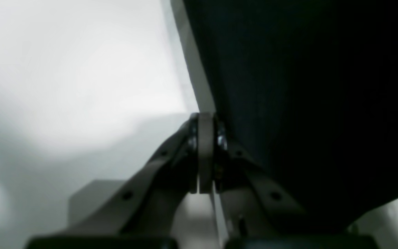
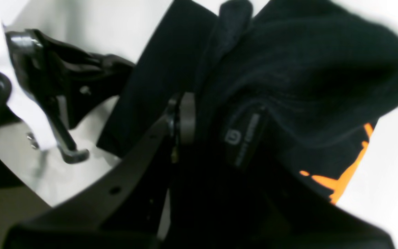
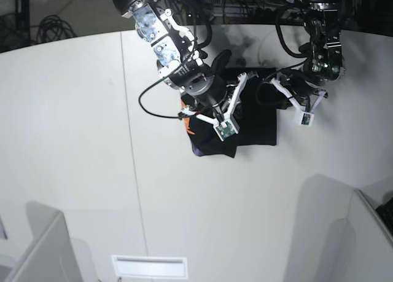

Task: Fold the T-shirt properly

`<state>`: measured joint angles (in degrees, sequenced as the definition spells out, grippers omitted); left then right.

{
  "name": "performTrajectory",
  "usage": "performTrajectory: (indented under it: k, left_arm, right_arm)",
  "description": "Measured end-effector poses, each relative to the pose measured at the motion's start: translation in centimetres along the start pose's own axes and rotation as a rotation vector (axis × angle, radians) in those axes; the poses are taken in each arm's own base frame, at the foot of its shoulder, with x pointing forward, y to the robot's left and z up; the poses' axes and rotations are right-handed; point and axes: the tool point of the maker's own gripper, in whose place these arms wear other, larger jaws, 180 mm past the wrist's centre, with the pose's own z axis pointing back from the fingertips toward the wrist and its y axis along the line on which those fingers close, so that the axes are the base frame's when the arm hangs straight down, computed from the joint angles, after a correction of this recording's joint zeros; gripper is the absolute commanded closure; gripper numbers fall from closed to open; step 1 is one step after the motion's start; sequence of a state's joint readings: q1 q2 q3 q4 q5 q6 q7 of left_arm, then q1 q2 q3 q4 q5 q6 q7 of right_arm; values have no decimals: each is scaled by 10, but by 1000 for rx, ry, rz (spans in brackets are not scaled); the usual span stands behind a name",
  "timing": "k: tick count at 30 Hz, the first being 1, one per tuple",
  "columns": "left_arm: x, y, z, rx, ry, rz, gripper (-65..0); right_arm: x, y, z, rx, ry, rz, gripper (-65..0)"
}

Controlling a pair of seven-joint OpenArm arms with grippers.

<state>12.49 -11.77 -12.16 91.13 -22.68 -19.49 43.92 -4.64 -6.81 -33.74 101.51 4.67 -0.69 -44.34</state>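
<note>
A pale grey-white bench [image 3: 73,141] fills the base view, with a thin seam running down it left of centre, dark cables [image 3: 52,27] on the floor behind its far edge, and 2 light panels [image 3: 37,245] rising at the near corners. A white slotted plate [image 3: 149,266] lies at the near edge.

Toward the back of the bench, right of centre, lies the T-shirt [image 3: 255,119], black and partly folded into a flat block, with a bunched part at its left end showing orange print on purple (a small neck tag shows in the right wrist view).

The right hand [image 2: 199,119] sits over that bunched end, its jaws nearly closed and pinching the black cloth by the tag. Farther right, the left hand [image 1: 206,152] has its jaws pressed fully together at the shirt's edge; whether cloth is caught between them I cannot tell.
</note>
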Motion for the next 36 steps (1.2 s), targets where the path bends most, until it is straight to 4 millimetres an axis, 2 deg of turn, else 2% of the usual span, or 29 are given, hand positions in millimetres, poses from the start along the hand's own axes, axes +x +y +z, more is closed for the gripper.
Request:
performTrajectory:
  k: [6,11,13,16,19,21,24,26,28,31,33,36]
  left_arm:
    - [0,0,0,-1,-2,2,0]
    - [1,0,0,-1,-4,2,0]
    - [0,0,0,-1,-3,1,0]
    - [-1,0,0,0,-4,1,0]
    - [-4,0,3,3,-6,3,0]
    - [-8,12,10,29,-6,31,0]
    - [-14,40,29,103,11,29,0]
    - [-19,52,41,116,11,8,0]
    - [-22,67,56,144,6,4,0]
    - [-26,97,82,209,-14,13,0]
    - [-33,116,98,268,-14,39,0]
    - [-38,131,114,309,-21,53,0]
  right_arm:
    - [7,3,0,6,-21,13,0]
    - [13,35,-2,112,-27,28,0]
    - [9,34,-7,103,-11,19,0]
    - [6,21,-15,48,15,-13,0]
    - [11,18,-18,42,7,-4,0]
    - [11,18,-19,40,8,-3,0]
    - [3,16,-23,37,35,-2,0]
    - [0,22,-24,70,46,-33,0]
    - [-3,27,-26,98,62,-59,0]
    - [-11,24,-31,93,90,-62,0]
    - [-9,21,-34,88,92,-58,0]
    - [-2,19,-34,82,75,-50,0]
